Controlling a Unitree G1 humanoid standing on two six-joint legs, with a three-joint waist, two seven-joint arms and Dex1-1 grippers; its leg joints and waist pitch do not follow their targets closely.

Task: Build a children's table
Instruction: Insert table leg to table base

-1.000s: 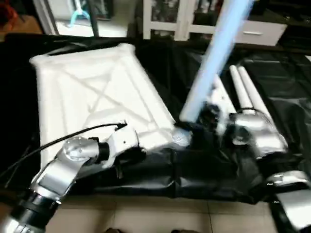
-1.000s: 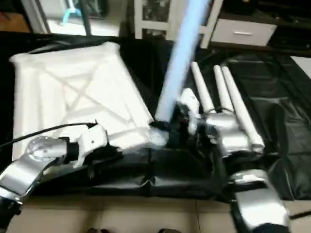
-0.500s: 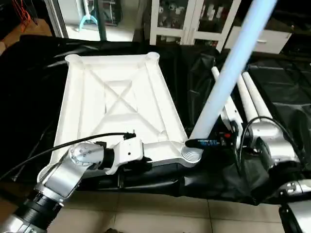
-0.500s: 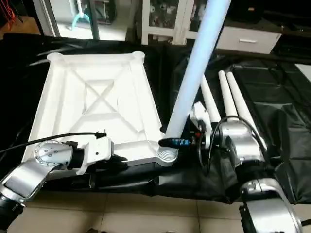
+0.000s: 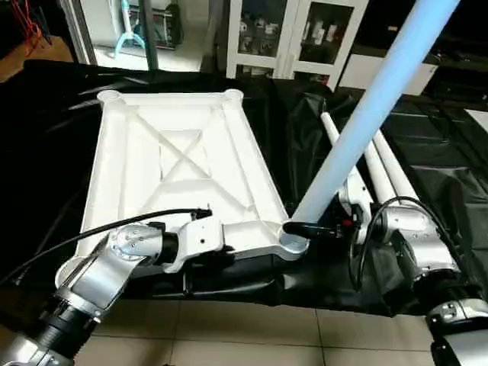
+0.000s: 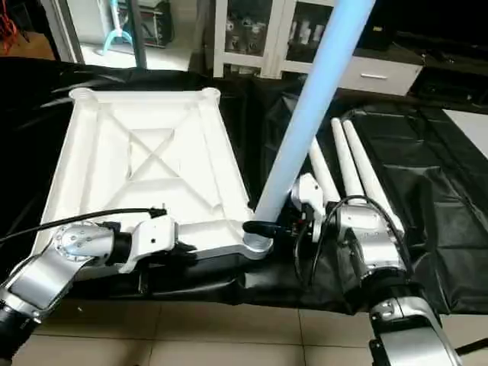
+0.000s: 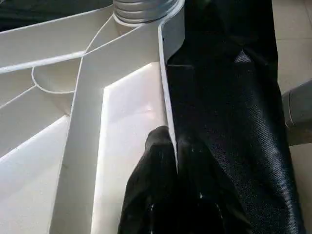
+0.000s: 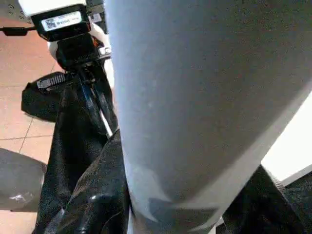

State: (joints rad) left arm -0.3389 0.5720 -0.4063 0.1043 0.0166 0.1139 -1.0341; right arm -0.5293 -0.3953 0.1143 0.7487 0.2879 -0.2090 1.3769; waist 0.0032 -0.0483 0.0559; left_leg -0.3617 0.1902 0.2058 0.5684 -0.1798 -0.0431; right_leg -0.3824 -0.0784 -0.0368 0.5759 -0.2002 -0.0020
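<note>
On black sheet (image 5: 305,130): one tabletop (image 5: 183,164) (underside up), four legs (image 6: 354,164).

Tiled floor (image 5: 252,328) in front, glass-door white cabinet (image 5: 293,38) behind.

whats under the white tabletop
The white plastic ribbed tabletop lies underside up on a black plastic sheet that spreads out past its edges. Whatever the sheet rests on beneath the tabletop is covered; beige floor tiles show nearer the robot.

Right tool (image 6: 263,227) grips a leg (image 6: 309,114) standing in the tabletop (image 6: 137,164) socket.
</note>
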